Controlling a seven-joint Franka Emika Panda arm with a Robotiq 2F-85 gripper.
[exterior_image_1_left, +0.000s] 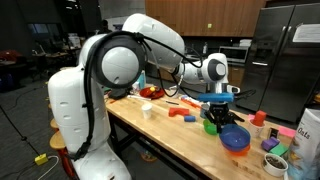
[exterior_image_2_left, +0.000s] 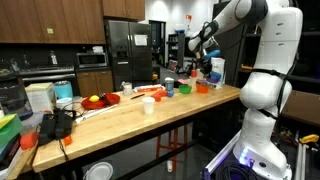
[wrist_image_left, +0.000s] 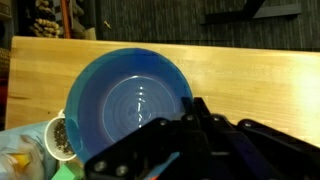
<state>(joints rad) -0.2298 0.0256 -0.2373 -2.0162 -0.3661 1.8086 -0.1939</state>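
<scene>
- The gripper (wrist_image_left: 197, 104) is closed tight, with the blue bowl's rim between its fingers.
- It holds the blue bowl (wrist_image_left: 125, 105) up above the wooden table (wrist_image_left: 255, 75).

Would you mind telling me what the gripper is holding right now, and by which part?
The blue bowl, by its rim: the gripper is shut on it and holds it up above the table.

From my feed I log: one long wooden bench (exterior_image_1_left: 175, 135); dark wood cabinets (exterior_image_2_left: 50, 20); steel fridge (exterior_image_2_left: 128, 50); built-in microwave (exterior_image_2_left: 93, 60); dark floor (exterior_image_2_left: 180, 160); dim kitchen light.
</scene>
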